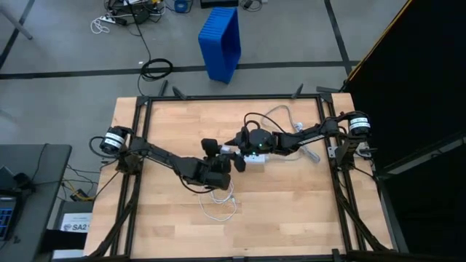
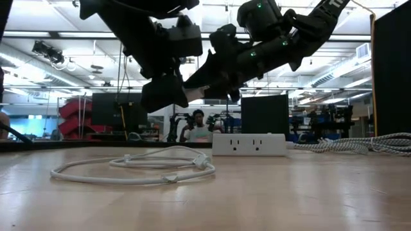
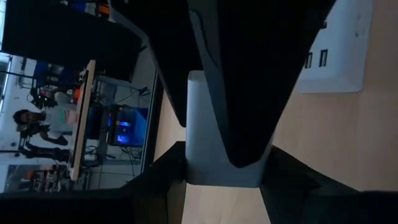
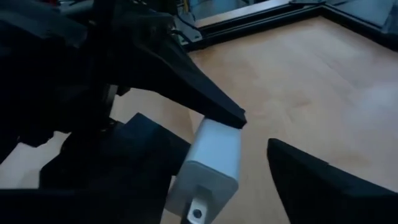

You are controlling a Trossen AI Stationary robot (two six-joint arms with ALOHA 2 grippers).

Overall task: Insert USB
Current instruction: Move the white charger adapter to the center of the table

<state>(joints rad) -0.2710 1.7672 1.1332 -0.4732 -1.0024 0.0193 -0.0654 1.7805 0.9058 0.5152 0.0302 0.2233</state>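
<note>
Left gripper (image 1: 231, 161): near the table's centre in the high view, arm reaching in from 9 o'clock; lifted clear of the wood in the low view. Its dark fingers (image 3: 155, 180) sit on either side of a white charger block (image 3: 214, 143), jaws narrowed onto it.
Right gripper (image 1: 240, 149): arm comes in from 3 o'clock and meets the left gripper head-on, just toward 1 o'clock of it. One dark finger (image 4: 205, 93) touches the top of the same block, the other stands apart to the side; jaws fairly wide, not clamped.
White charger block: held in the air between the two grippers, above the table; in the right wrist view one end face shows a metal plug prong with a hole in it.
USB (image 2: 138, 168): thin white cable in loose loops flat on the table, at about 6 o'clock from the left gripper in the high view (image 1: 220, 206); a small white plug lies on the loop's near side (image 2: 170, 178). Neither gripper touches it.
Power strip (image 2: 249, 144): white, resting on the table under the right arm, outlets facing the low camera; its thicker grey cord (image 2: 359, 144) trails off toward 3 o'clock in that view.
Table (image 1: 291, 218): light wood, black frame.
Beyond the table: a person (image 2: 199, 126) sits far back in the room; a blue bin (image 1: 221, 40) stands on the floor at 12 o'clock.
</note>
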